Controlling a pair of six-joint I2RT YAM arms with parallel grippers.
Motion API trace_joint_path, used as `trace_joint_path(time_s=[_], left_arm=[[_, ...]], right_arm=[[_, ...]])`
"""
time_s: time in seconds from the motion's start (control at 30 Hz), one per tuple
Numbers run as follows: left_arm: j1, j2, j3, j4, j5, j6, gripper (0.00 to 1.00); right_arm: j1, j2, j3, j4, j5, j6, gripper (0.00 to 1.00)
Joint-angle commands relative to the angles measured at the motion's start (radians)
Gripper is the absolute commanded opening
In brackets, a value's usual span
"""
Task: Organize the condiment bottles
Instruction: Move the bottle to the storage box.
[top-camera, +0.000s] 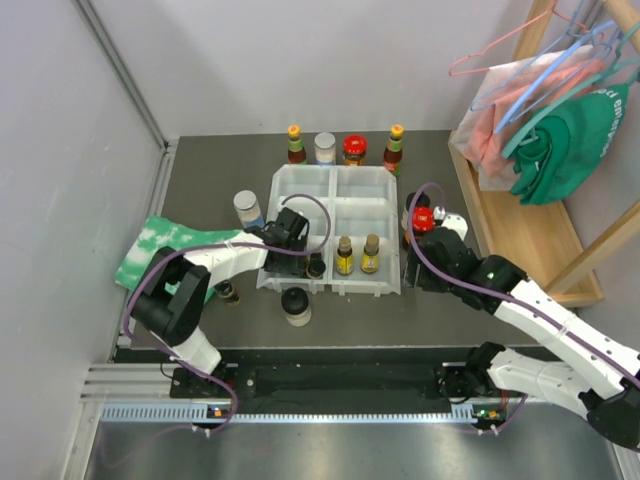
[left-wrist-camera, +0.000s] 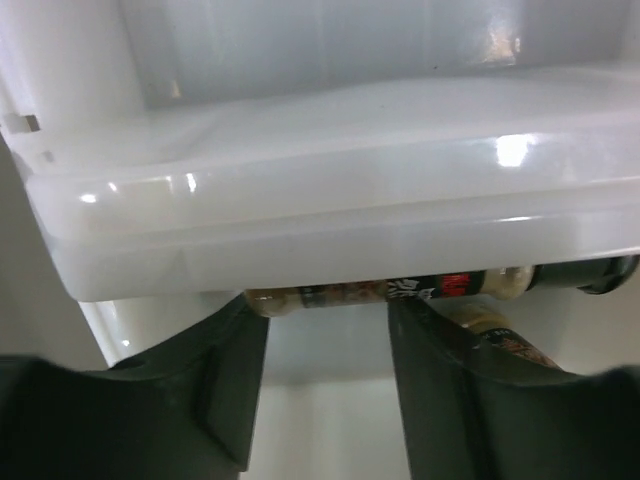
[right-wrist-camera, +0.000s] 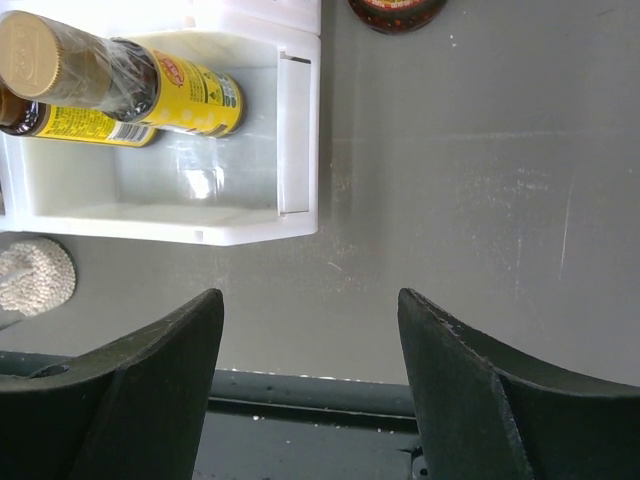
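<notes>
**Item:** slim clear spice bottle (left-wrist-camera: 380, 291) with a dark label and dark cap. It lies on its side, apparently in the near-left compartment of the white compartmented plastic tray (top-camera: 362, 185).

**Left gripper** (left-wrist-camera: 325, 335): fingers half open and closing, at the bottle, holding nothing.

**Right gripper** (right-wrist-camera: 310, 330): fingers wide apart and empty, over the grey table (right-wrist-camera: 480, 180) off the tray's near-right corner.

**Two yellow-labelled, gold-capped sauce bottles** (right-wrist-camera: 175, 85): in the tray's near-right compartment.

**Remaining bottles** (top-camera: 354, 150): one more spice bottle in the near-left compartment, the rest standing behind, beside and in front of the tray.

**Handling (judged):** rigid, light and smooth, and likely to roll. Pinch it across the labelled mid-body, not the cap.
</notes>
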Motion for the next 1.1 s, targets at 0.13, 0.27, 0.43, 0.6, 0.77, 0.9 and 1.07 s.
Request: trace_joint_path(time_s=[0.13,0.27,0.43,0.6,0.77,0.9,1.07], left_arm=[[-0.001,-0.024,0.001,0.077,-0.013,-0.005,0.33],[-0.001,-0.068,0.012,0.063,-0.03,-0.005,0.1],[-0.001,-0.148,0.027,0.048,-0.064,-0.003,0.0],[-0.002,-0.2,0.044,0.039,-0.061,0.015,0.0],[-0.001,-0.197,0.076,0.008,-0.053,0.013,0.43],[-0.001,-0.179,0.075,0.032,-0.02,0.019,0.61],[-0.001,-0.114,0.097,0.031,0.013,0.018,0.72]], right_arm=[[-0.01,0.018,0.045,-0.021,0.013,0.006,0.7],[-0.008,0.033,0.058,-0.026,0.015,0.011,0.7],[-0.01,0.048,0.067,-0.035,0.024,0.015,0.7],[-0.01,0.068,0.081,-0.037,0.028,0.018,0.7],[-0.01,0.09,0.09,-0.034,0.03,0.017,0.7],[-0.01,0.102,0.09,-0.031,0.03,0.017,0.7],[-0.008,0.113,0.088,-0.028,0.035,0.014,0.7]])
